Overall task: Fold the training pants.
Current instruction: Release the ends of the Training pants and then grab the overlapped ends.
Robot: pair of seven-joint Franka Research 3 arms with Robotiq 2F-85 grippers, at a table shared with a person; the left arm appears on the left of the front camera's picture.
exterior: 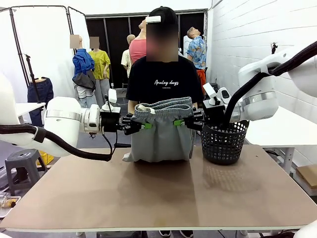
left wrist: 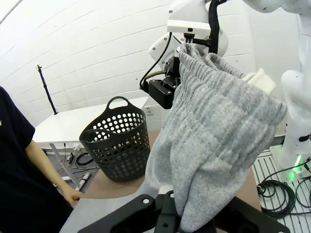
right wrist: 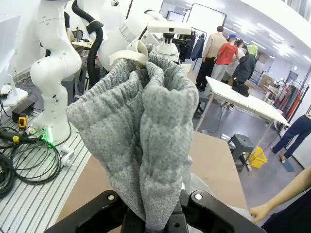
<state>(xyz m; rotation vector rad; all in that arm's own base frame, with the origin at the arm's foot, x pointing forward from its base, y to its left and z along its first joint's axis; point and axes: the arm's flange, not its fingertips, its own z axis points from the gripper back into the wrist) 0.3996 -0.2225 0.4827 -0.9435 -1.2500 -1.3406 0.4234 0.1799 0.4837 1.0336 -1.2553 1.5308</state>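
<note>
- training pants (exterior: 163,134): soft, matt grey knit cloth, fuzzy and flecked
- basket (exterior: 224,141): black perforated plastic, slight sheen
- table (exterior: 158,193): matt brown board, smooth
- robot arms: glossy white casing

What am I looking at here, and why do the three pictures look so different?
You see two white robot arms at a brown table, with a person standing at the far side. The wide picture comes from a fixed camera between the arms. The other two come from cameras on each arm's wrist, looking along its fingers, so the scene appears close and tilted. The left end effector and the right end effector are each shut on the waistband of the grey pants, holding them up between them; the pants' lower part rests on the table. A black basket stands on the table beside the pants.
</note>
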